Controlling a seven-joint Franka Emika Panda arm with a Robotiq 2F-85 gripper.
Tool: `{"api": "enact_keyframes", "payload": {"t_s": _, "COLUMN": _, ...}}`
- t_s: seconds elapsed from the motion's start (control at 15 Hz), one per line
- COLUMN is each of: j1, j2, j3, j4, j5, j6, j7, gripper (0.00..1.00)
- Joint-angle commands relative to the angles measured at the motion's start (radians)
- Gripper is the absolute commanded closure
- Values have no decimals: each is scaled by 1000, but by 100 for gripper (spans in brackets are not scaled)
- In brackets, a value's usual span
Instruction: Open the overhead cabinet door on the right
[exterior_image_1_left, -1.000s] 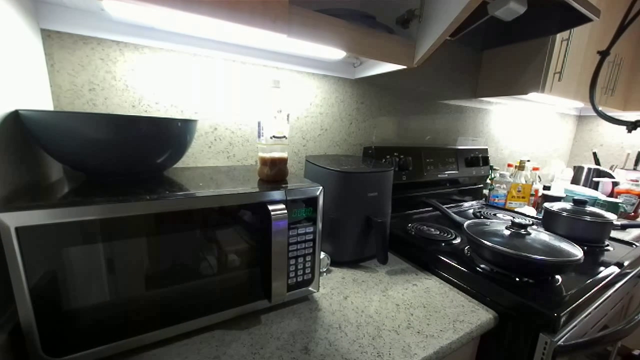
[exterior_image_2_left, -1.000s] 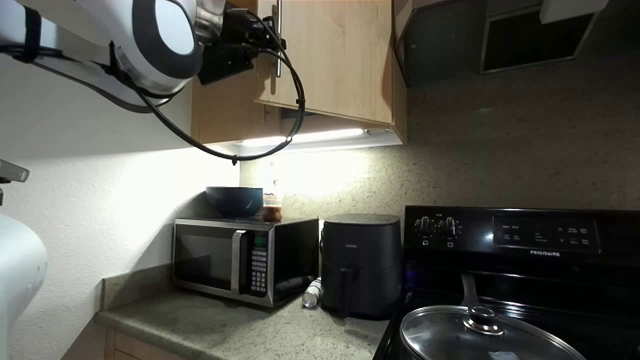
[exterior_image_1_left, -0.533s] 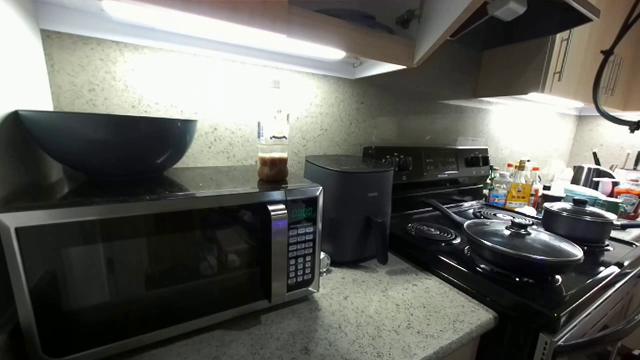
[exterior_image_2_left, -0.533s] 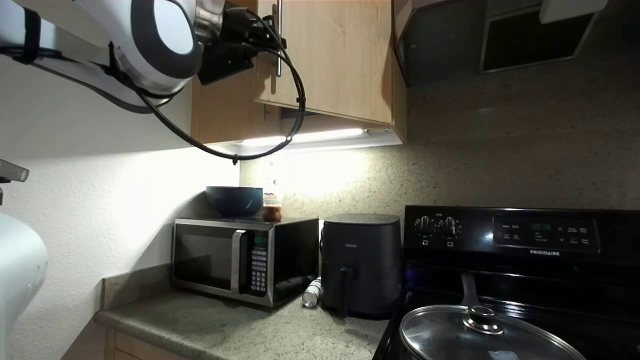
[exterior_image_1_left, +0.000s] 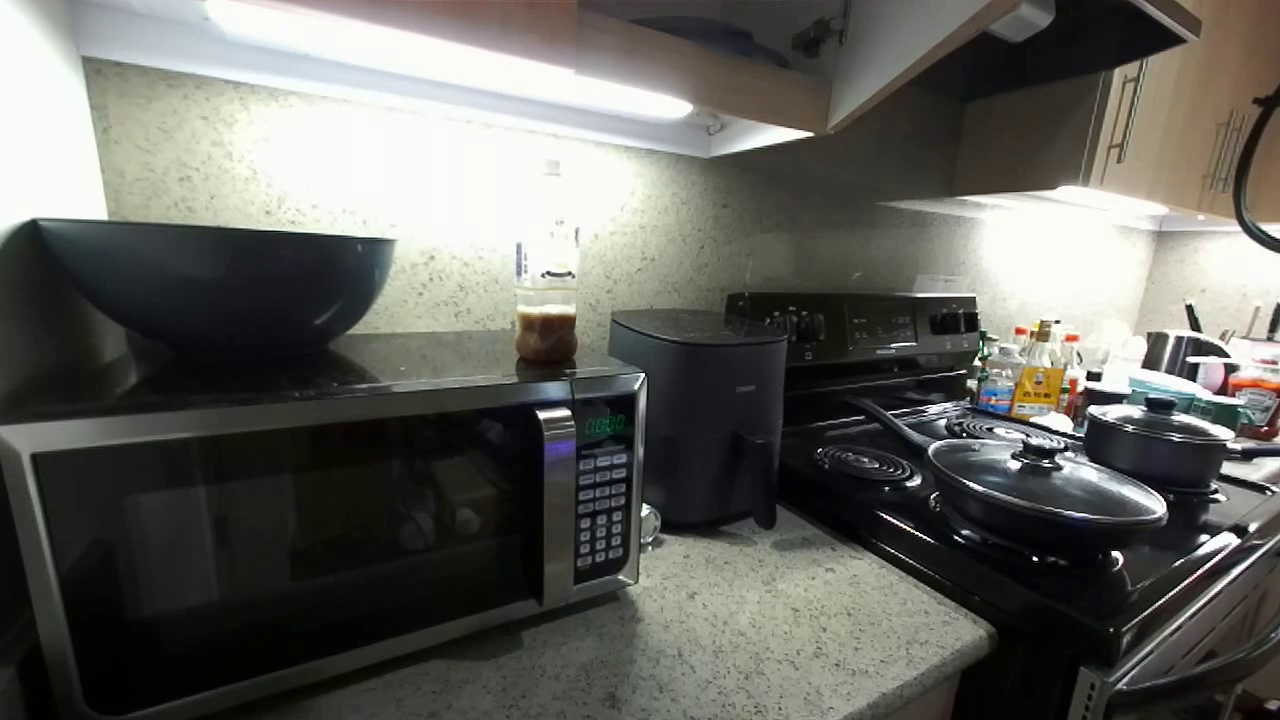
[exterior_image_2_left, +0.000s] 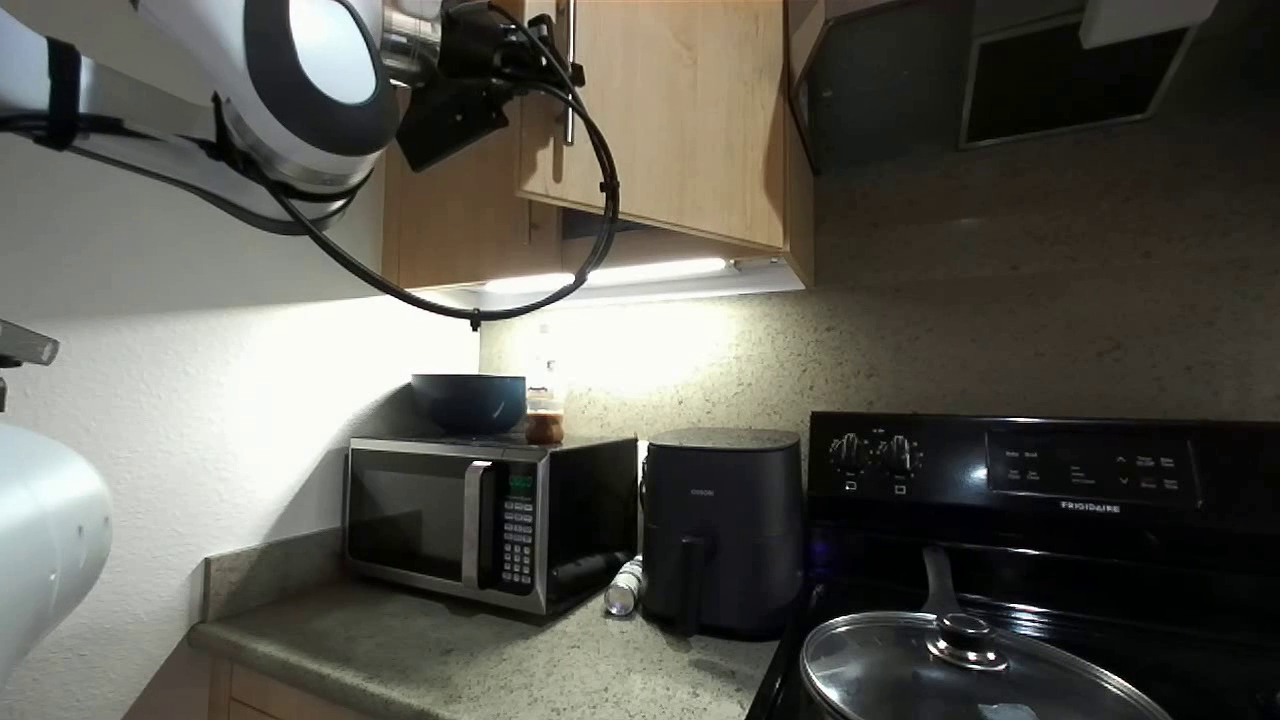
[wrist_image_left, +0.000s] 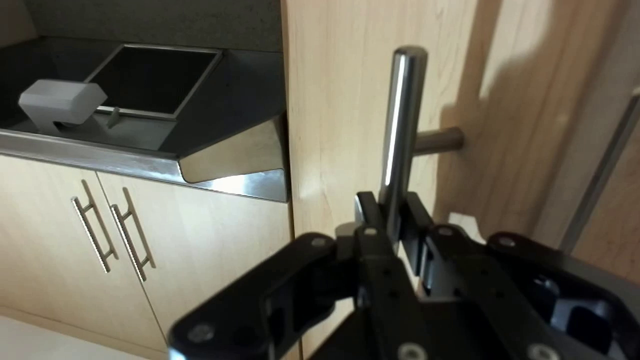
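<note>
The overhead cabinet door (exterior_image_2_left: 680, 110) is a tan light-wood panel standing partly open in an exterior view. Its inner side (exterior_image_1_left: 900, 50) shows at the top of an exterior view. The door also fills the middle of the wrist view (wrist_image_left: 340, 125). It carries a vertical metal bar handle (wrist_image_left: 402, 115), whose lower part also shows in an exterior view (exterior_image_2_left: 570, 122). My gripper (wrist_image_left: 392, 215) has its two black fingers closed around the handle's bar, one on each side. In an exterior view the gripper (exterior_image_2_left: 568, 72) is at the handle near the door's free edge.
The black range hood (exterior_image_2_left: 900, 100) is right of the door; it also shows in the wrist view (wrist_image_left: 230, 100). Below are a microwave (exterior_image_2_left: 440, 520) bearing a dark bowl (exterior_image_2_left: 470, 402) and a bottle (exterior_image_2_left: 545, 425), an air fryer (exterior_image_2_left: 722, 540) and a stove with a lidded pan (exterior_image_1_left: 1045, 490).
The door has swung a little further open, its free edge moving outward. My gripper has moved along with the handle, and the arm and its cable have shifted slightly.
</note>
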Motion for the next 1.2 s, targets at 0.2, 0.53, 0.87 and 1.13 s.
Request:
{"api": "enact_keyframes", "payload": {"t_s": 0.2, "j1": -112, "j2": -66, "j3": 15, "j4": -13, "j5": 37, "j6": 2, "j7": 10, "gripper": 35}}
{"api": "enact_keyframes", "payload": {"t_s": 0.53, "j1": -150, "j2": -71, "j3": 17, "j4": 4, "j5": 38, "j6": 28, "j7": 19, "gripper": 2}}
{"api": "enact_keyframes", "payload": {"t_s": 0.87, "j1": -168, "j2": -58, "j3": 21, "j4": 23, "j5": 39, "j6": 38, "j7": 26, "gripper": 0}}
{"api": "enact_keyframes", "payload": {"t_s": 1.13, "j1": -151, "j2": -69, "j3": 24, "j4": 46, "j5": 43, "j6": 31, "j7": 41, "gripper": 0}}
